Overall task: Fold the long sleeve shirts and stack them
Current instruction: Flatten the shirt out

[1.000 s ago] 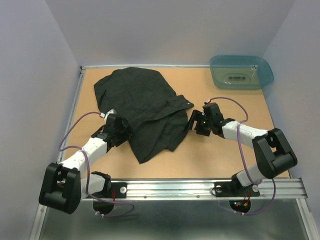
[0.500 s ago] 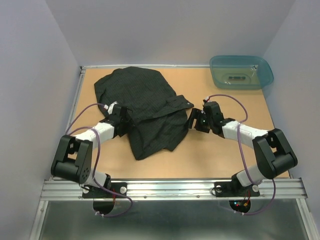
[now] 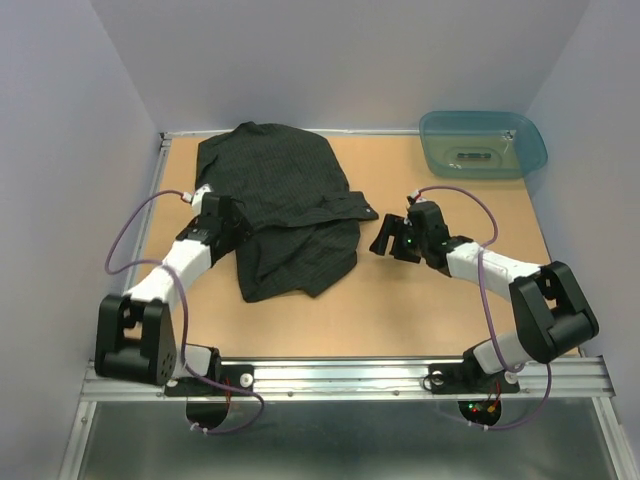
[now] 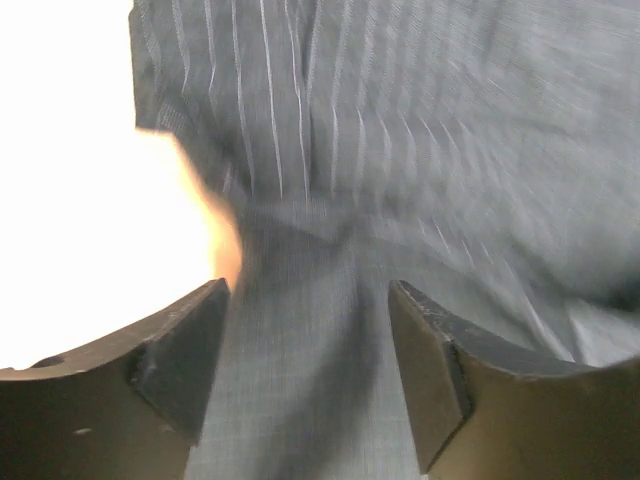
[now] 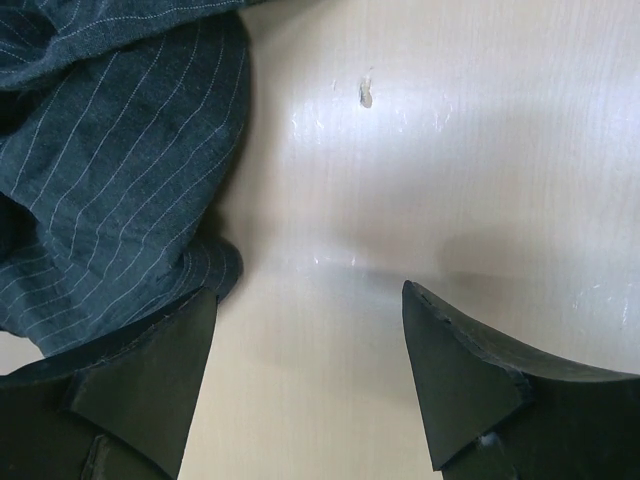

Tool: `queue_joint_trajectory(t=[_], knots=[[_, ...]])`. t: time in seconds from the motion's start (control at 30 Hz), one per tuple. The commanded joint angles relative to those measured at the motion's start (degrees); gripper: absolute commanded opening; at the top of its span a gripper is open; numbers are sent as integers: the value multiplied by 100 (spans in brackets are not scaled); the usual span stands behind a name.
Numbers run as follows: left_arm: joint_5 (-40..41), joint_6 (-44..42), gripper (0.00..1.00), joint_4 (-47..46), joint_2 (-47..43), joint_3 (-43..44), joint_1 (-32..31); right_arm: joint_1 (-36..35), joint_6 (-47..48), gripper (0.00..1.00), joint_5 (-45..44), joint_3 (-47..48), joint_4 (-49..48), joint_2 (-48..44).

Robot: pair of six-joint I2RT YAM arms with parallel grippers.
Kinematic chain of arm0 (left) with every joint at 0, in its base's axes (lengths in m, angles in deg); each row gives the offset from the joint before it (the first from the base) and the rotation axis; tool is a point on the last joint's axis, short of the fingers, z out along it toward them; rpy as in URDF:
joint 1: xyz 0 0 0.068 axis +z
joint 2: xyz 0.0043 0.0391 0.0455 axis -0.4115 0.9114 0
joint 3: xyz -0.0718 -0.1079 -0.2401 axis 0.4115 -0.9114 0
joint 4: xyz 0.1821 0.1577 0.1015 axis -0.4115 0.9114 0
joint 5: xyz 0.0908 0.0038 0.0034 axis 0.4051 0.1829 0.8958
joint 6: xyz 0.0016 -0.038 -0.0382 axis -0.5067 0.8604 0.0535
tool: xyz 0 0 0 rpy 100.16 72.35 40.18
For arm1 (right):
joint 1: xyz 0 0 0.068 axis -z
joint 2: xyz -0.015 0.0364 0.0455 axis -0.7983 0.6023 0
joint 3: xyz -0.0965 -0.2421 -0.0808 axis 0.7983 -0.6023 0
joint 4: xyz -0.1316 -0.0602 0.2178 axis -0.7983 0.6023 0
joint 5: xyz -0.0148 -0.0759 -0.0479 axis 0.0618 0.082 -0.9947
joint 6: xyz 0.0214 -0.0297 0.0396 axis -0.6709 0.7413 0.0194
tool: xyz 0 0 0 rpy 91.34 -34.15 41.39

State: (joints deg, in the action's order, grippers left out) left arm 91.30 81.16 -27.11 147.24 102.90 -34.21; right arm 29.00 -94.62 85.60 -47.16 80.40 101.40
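The black pinstriped long sleeve shirt (image 3: 285, 200) lies crumpled on the left half of the wooden table (image 3: 430, 300), collar end at the far edge. My left gripper (image 3: 222, 222) is at the shirt's left edge. In the left wrist view (image 4: 308, 300) its jaws stand apart with the shirt's cloth (image 4: 400, 120) running between them. My right gripper (image 3: 385, 240) is open and empty just right of the shirt, low over bare table. The right wrist view (image 5: 310, 300) shows the shirt's edge (image 5: 120, 150) by its left finger.
A teal plastic tub (image 3: 480, 145) stands at the far right corner. Grey walls close in the table at the left, back and right. A metal rail (image 3: 400, 375) runs along the near edge.
My left arm swung left and toward the far side, and the shirt slid left and back with it. My right gripper stayed nearly in place beside the shirt.
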Motion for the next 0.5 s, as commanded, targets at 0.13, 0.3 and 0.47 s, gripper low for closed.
queue_joint_trajectory(t=[0.13,0.3,0.47], knots=[[-547,665,85,577,-2196,-1520,-90,24,-40,80,318,561,-115,166],[-750,1018,85,586,-2303,-2073,-222,24,-137,80,319,728,-132,342],[-628,975,79,402,-2039,-2153,-239,24,-251,76,319,939,-413,631]])
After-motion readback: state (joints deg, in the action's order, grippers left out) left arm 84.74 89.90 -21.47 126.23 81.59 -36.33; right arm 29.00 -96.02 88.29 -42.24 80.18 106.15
